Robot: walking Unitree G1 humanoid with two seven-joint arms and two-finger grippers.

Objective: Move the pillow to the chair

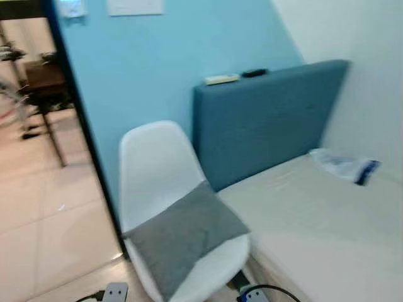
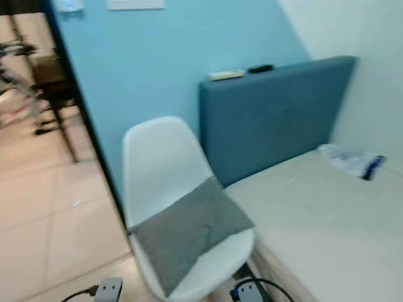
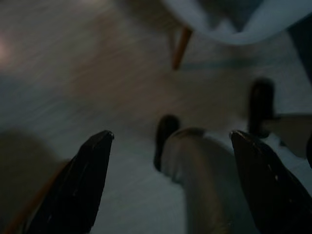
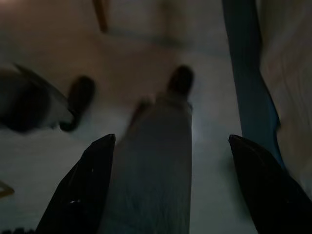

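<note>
Down low, both arms just hang by the robot's legs. The left gripper (image 3: pixel 170 146) points at the dim floor with its two black fingers (image 3: pixel 78 185) spread wide apart and nothing between them, and past them you can make out a silver leg of the robot and a wooden chair leg (image 3: pixel 180 46) under the white seat edge. Same deal with the right gripper (image 4: pixel 170 148): fingers (image 4: pixel 80 187) well apart, empty, floor and a robot leg below, with the blue base of the bed running along one side. From the head camera, the wrist ends sit at about 6 o'clock on the bottom edge. Just beyond them, around 6 to 7 o'clock, is the white shell chair (image 1: pixel 154 167), and the gray pillow (image 1: pixel 186 236) lies on its seat, turned diamond-wise, one corner just short of the front edge. Touching the chair at 3 o'clock is the bed with a pale mattress (image 1: pixel 327 233); a crumpled clear bag with a blue bit (image 1: pixel 343 165) lies further back on it. Behind, at 1 o'clock, stands the blue headboard (image 1: pixel 264 119) with a white remote (image 1: pixel 221 79) and a dark one (image 1: pixel 254 73) on top, against the light blue wall (image 1: pixel 145 63). At 10 o'clock, tiled floor (image 1: pixel 38 214) shows through a doorway.
</note>
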